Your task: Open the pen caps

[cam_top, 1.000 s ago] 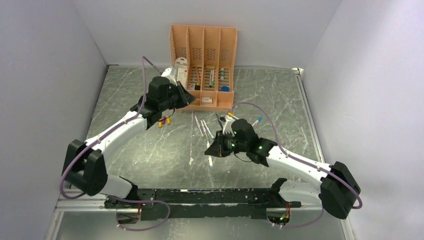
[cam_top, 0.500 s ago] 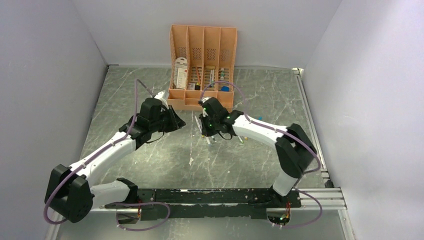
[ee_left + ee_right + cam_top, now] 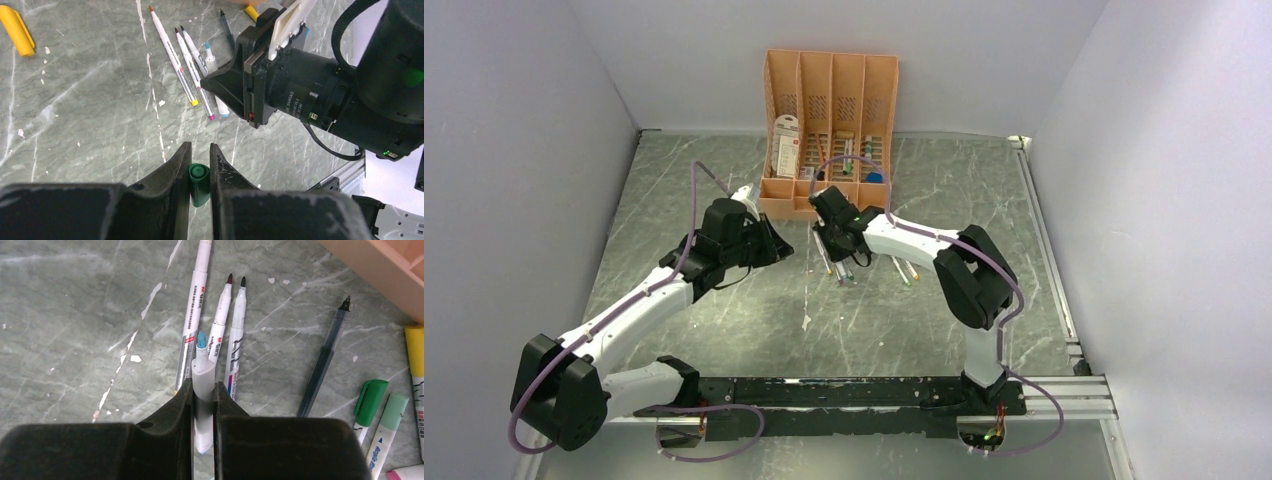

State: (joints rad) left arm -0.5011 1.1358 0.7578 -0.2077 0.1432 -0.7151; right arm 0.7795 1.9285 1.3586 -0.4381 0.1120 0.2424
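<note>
Right gripper (image 3: 203, 386) swung to centre, clamping uncapped pen (image 3: 203, 371); left gripper (image 3: 200, 147) pinched green cap (image 3: 199, 181), probably for setting down.

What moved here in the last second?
The right gripper, shut on a blue-tipped pen, swung from the near middle of the table out to the organiser. The left gripper, shut on a green cap, drew back from the organiser's left corner toward the centre. Both grippers stayed shut; the organiser stayed put.
</note>
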